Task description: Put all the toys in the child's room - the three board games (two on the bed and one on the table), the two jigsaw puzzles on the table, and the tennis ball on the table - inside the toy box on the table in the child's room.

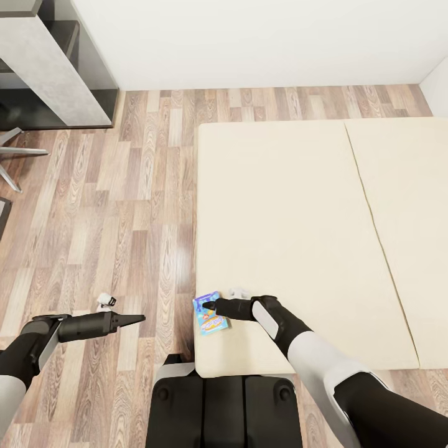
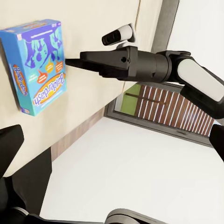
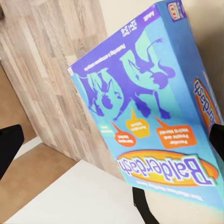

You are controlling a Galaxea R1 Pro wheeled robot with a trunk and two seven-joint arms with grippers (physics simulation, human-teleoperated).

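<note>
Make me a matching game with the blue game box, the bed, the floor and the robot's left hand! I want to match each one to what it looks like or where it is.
Things:
1. blue game box
2. bed
3. floor
4. left gripper

Descriptions:
A. brown wood planks
B. plain cream top, the biggest thing here
C. hanging over the floor, beside the bed
D. lying at the bed's near corner, at the tip of the right gripper

Pairs: 1-D, 2-B, 3-A, 4-C
</note>
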